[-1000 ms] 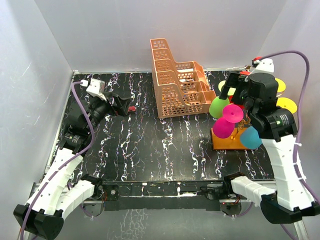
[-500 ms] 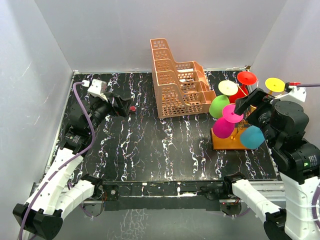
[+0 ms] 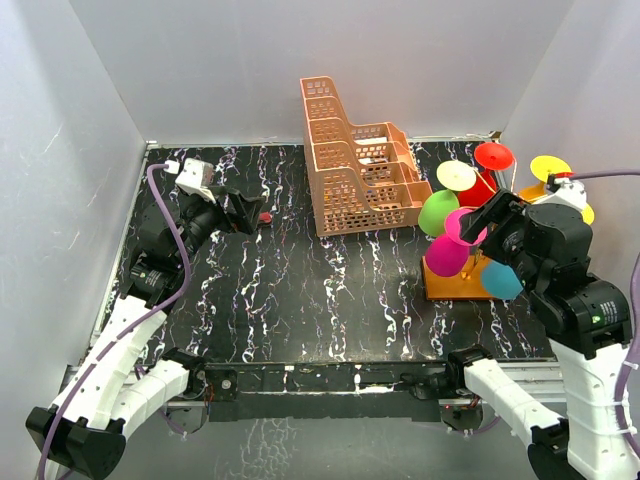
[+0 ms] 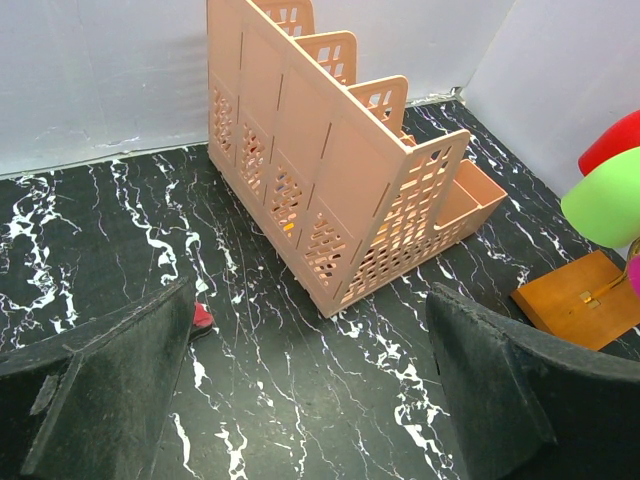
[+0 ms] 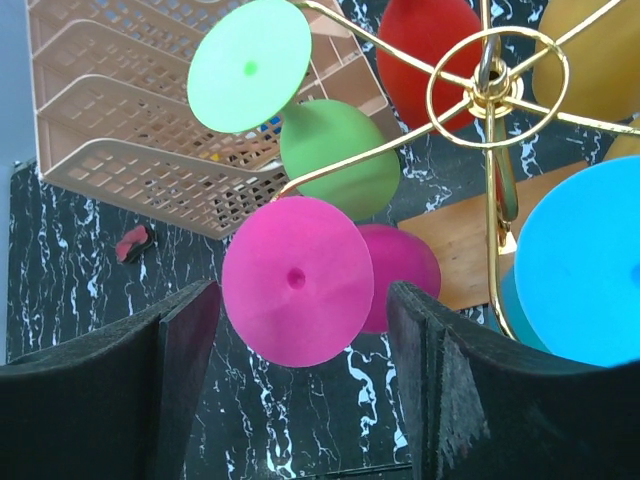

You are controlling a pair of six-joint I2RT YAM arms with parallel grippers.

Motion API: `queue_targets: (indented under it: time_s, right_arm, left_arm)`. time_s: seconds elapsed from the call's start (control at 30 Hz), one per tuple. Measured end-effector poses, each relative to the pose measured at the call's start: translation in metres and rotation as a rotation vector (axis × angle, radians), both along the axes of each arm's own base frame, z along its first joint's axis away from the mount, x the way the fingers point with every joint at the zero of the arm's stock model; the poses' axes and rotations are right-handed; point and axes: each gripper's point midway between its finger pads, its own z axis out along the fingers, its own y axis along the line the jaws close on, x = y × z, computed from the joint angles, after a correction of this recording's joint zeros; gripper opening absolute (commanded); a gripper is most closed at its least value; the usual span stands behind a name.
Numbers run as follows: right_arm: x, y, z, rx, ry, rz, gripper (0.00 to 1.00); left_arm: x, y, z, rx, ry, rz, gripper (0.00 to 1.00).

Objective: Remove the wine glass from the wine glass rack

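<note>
Magenta wine glass (image 5: 295, 280) hanging on rack (image 5: 450, 245)

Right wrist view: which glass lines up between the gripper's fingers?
The pink glass: its foot is centred before the right gripper; the green glass and blue glass sit off-centre.

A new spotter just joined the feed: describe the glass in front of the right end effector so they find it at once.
On the table's right side stands the wine glass rack, a wooden base with gold wire arms holding coloured glasses upside down. The wine glass hangs on its near-left arm, beside the green glass; it is the only magenta one.
</note>
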Motion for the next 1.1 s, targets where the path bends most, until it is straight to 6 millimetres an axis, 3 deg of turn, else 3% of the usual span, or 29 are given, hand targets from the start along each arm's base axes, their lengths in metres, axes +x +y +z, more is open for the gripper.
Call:
queue_targets:
  time_s: [0.47, 1.1]
  right_arm:
    - [0.005, -0.005, -0.028, 0.020, 0.062, -0.071, 0.61]
    - [0.008, -0.004, -0.034, 0.104, 0.052, -0.123, 0.33]
  left_arm:
    - [0.000, -0.001, 0.000, 0.000, 0.001, -0.002, 0.97]
    - [0.001, -0.001, -0.002, 0.001, 0.004, -0.001, 0.97]
